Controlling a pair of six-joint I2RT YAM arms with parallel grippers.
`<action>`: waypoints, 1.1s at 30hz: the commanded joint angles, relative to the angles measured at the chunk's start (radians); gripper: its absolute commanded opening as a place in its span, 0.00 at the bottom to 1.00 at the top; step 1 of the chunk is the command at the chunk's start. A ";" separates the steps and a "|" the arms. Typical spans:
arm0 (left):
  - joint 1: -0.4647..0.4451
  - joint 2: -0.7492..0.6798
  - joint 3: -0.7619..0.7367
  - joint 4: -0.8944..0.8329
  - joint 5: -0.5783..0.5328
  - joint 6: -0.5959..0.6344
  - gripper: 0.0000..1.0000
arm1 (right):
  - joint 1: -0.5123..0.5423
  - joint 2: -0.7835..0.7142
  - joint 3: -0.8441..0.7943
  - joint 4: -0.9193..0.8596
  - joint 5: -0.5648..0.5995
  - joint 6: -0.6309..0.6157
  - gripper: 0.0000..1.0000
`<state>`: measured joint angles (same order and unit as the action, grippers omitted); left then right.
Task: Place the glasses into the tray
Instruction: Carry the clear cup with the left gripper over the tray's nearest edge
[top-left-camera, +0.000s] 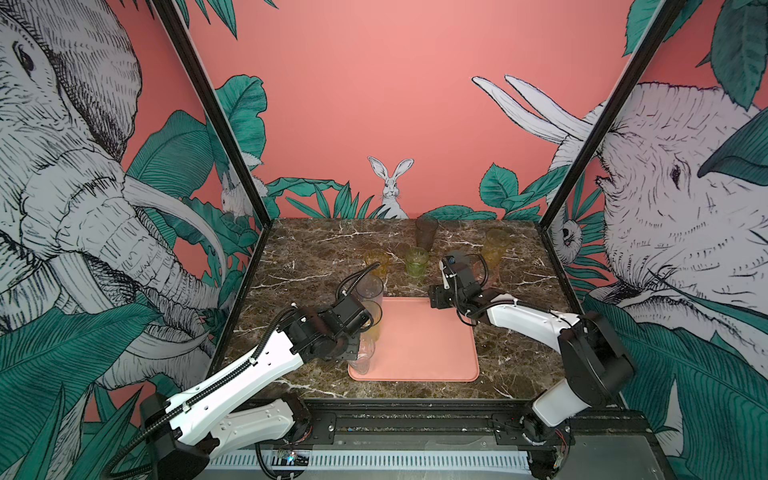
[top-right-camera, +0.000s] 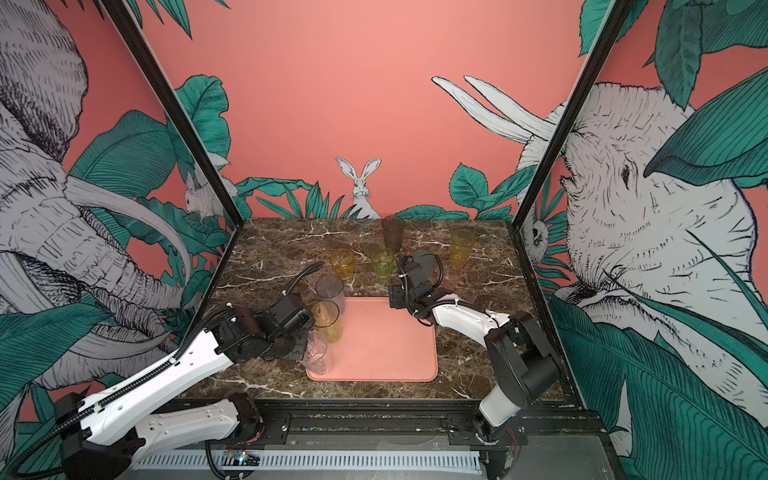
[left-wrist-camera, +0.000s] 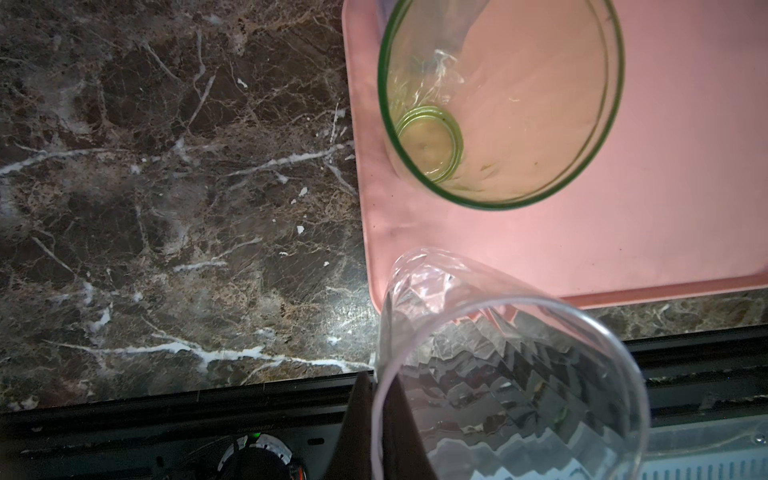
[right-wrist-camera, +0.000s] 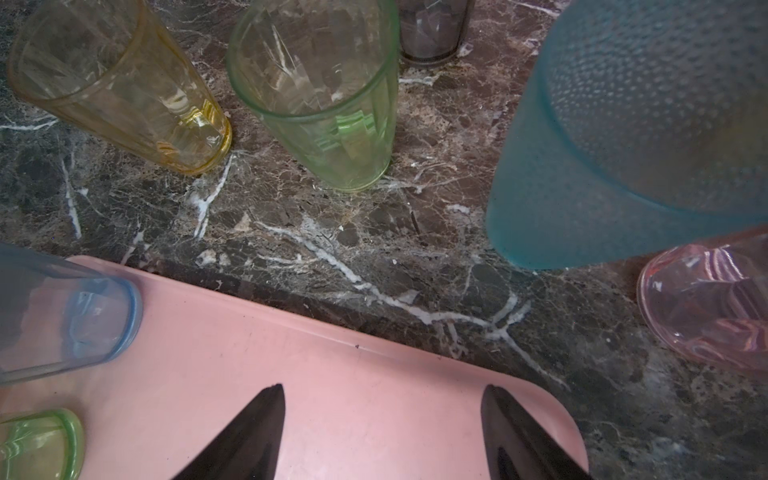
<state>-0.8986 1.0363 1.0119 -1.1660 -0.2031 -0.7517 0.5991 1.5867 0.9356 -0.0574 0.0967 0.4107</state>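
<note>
**Left gripper** (left-wrist-camera: 376, 399): pressed together on the rim wall of the clear faceted plastic tumbler (top-left-camera: 361, 353), with 1 finger inside and 1 outside. This tumbler is at the near left corner of the flat salmon-pink rectangular tray (top-left-camera: 424, 345). Whether its base bears on the tray cannot be told.

**Right gripper** (right-wrist-camera: 384, 399): spread, holding nothing, above the far right corner of the tray.

**On the tray, along its left edge:**
- The tall grey-tinted tumbler (top-left-camera: 369, 291) stands at the far corner.
- The tall yellow-green tumbler (top-left-camera: 372, 322) stands just in front of it, between it and the clear tumbler.

**On the dark brown white-veined marble bench (top-left-camera: 307, 249), beyond the tray, 6 tumblers:**
- The short amber tumbler (top-left-camera: 377, 259) and the short green tumbler (top-left-camera: 417, 262) stand near each other.
- The tall smoky dark tumbler (top-left-camera: 427, 232) stands behind the green one, near the back edge.
- The tall yellow tumbler (top-left-camera: 494, 245) stands at the far right.
- The frosted blue-grey tumbler (right-wrist-camera: 623, 145) and the pink tumbler (right-wrist-camera: 706, 307) are just beside each other in the right wrist view. In both top views the right arm hides the blue-grey one.
</note>
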 joint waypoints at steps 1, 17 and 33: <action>-0.008 -0.001 -0.019 0.041 -0.009 -0.020 0.00 | -0.005 0.007 0.017 0.018 0.006 -0.010 0.77; -0.017 0.057 -0.042 0.084 0.001 -0.010 0.00 | -0.006 0.041 0.026 0.007 0.005 -0.010 0.77; -0.017 0.087 -0.038 0.082 -0.002 -0.006 0.00 | -0.005 0.041 0.028 0.004 0.003 -0.008 0.77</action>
<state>-0.9131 1.1183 0.9771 -1.0847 -0.1993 -0.7483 0.5991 1.6203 0.9375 -0.0624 0.0952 0.4107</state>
